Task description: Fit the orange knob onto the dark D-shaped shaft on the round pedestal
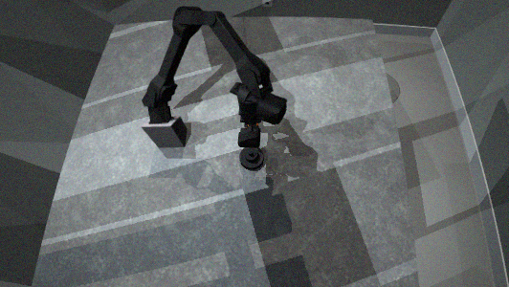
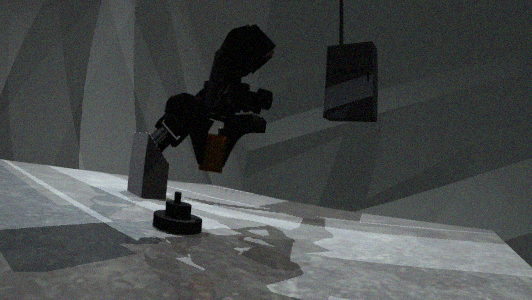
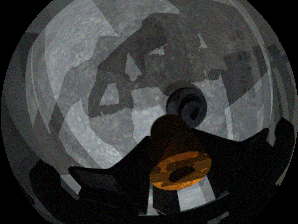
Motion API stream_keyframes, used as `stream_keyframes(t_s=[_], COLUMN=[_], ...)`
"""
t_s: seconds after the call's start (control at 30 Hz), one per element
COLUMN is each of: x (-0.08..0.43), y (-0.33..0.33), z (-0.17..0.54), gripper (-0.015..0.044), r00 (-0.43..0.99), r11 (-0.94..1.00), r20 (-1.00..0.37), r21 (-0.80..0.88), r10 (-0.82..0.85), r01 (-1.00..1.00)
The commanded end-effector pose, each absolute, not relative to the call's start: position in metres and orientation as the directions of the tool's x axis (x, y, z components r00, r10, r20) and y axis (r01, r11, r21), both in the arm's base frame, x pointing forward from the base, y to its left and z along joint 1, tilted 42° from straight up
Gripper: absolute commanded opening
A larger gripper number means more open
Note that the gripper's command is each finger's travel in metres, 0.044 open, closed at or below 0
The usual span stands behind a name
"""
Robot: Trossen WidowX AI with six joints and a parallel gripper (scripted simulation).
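The orange knob is held between the fingers of my gripper, which is shut on it. In the wrist view the knob's near ring face and dark hole show; only specks of orange show in the top view. The round pedestal is dark and stepped, with the thin dark shaft upright at its centre. The knob hangs above the pedestal's height and to the right of the shaft in the exterior view, apart from it. The shaft's flat side cannot be made out.
The arm's block-shaped base stands to the left of the pedestal in the top view. A dark box hangs from a rod at the upper right of the exterior view. A pale raised edge runs along the table's right side. Patchy shadows cross the table.
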State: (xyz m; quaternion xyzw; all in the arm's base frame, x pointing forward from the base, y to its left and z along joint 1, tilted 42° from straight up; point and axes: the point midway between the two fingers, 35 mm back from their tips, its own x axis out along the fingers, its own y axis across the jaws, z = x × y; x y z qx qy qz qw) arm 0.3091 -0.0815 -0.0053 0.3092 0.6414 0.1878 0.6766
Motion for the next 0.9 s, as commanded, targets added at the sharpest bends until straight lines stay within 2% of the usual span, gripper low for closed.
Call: stream_keyframes(t_s=[0.0, 0.47, 0.87], x=[0.307, 0.296, 0.299], y=[-0.090, -0.109, -0.092], z=[-0.016, -0.052, -0.071], gripper=[0.0000, 0.0000, 0.0000], r00=[0.106, 0.103, 0.104], r11=[0.741, 0.737, 0.737], r20=[-0.754, -0.749, -0.748], r21=[0.657, 0.662, 0.663], r10=[0.648, 0.654, 0.655], r01=[0.140, 0.133, 0.132])
